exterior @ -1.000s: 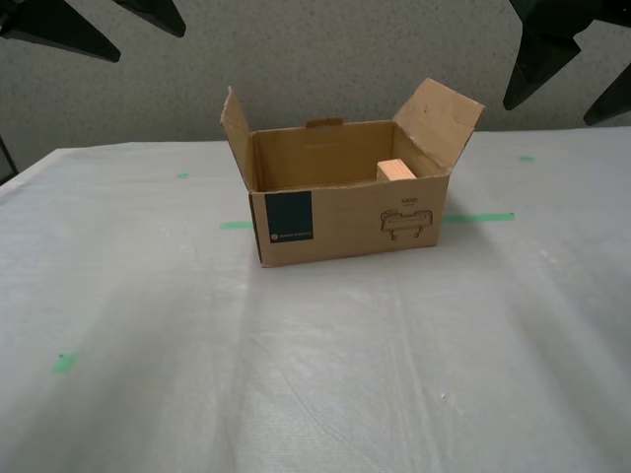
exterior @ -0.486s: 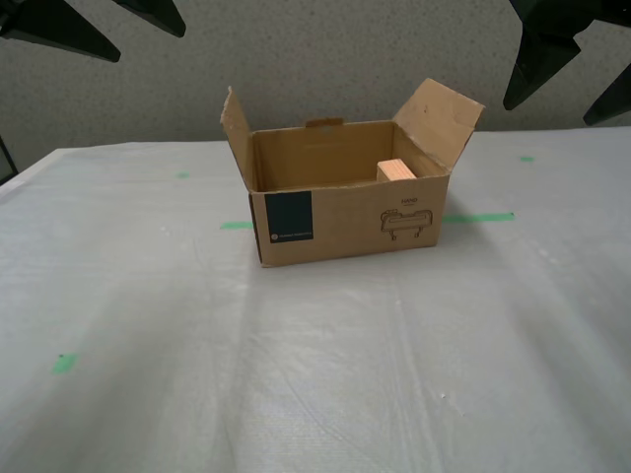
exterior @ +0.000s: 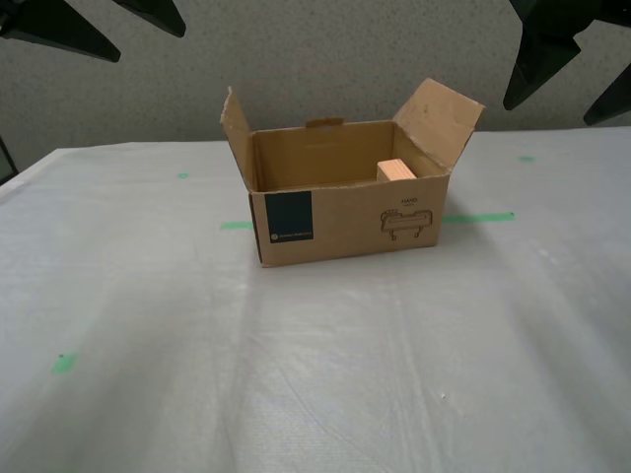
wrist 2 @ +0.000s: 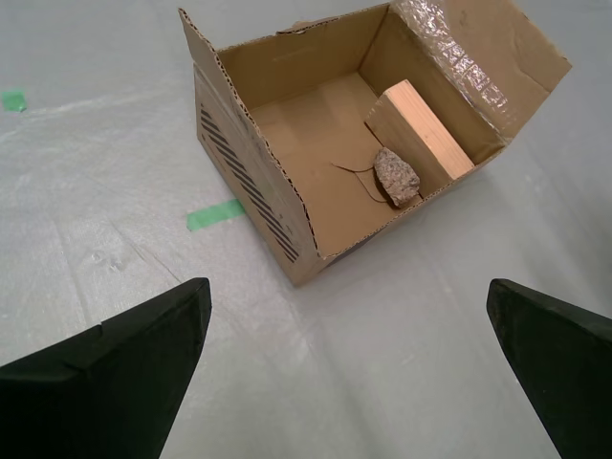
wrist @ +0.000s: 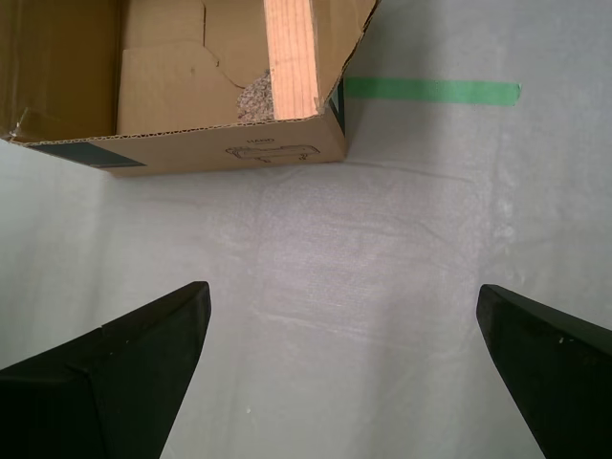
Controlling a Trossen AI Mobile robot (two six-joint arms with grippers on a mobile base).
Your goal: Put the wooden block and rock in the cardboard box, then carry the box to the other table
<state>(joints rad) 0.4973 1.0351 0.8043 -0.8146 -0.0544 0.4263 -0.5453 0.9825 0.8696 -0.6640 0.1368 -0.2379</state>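
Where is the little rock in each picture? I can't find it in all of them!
Exterior view: the rock is not visible; the cardboard box's front wall hides it.
Second wrist view: the rock lies on the box floor, against the wooden block.
First wrist view: the rock peeks out beside the block, partly hidden.
Shared landmark: the wooden block, seen in all three.

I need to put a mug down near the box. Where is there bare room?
Bare sheet of the table lies open in front of the cardboard box. Inside, the wooden block and rock crowd one end; the other end is bare.
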